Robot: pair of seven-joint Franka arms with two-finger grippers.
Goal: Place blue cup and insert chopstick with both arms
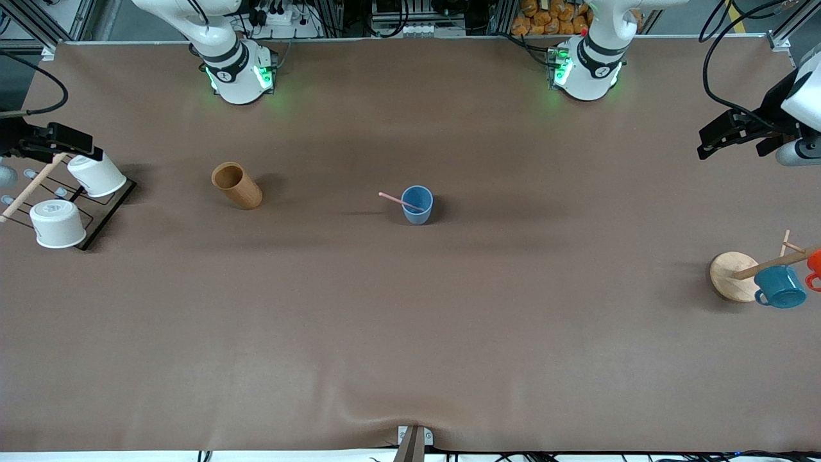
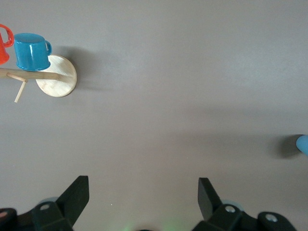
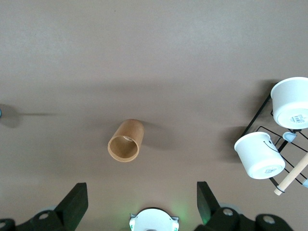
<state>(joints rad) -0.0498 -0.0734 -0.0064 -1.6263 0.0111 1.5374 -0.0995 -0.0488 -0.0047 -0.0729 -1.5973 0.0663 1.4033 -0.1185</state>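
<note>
The blue cup (image 1: 417,205) stands upright near the middle of the table. The pink chopstick (image 1: 397,199) rests inside it, leaning over the rim toward the right arm's end. A sliver of the cup shows at the edge of the left wrist view (image 2: 303,144). My left gripper (image 1: 707,145) is open and empty, up in the air over the left arm's end of the table; its jaws stand wide apart in the left wrist view (image 2: 143,192). My right gripper (image 1: 86,146) is open and empty over the white-cup rack; it also shows in the right wrist view (image 3: 142,197).
A tan wooden cylinder (image 1: 237,186) stands upright between the blue cup and the right arm's end. A black wire rack (image 1: 112,208) holds two white cups (image 1: 96,174). At the left arm's end a wooden mug tree (image 1: 731,276) carries a teal mug (image 1: 779,287) and an orange mug (image 1: 814,263).
</note>
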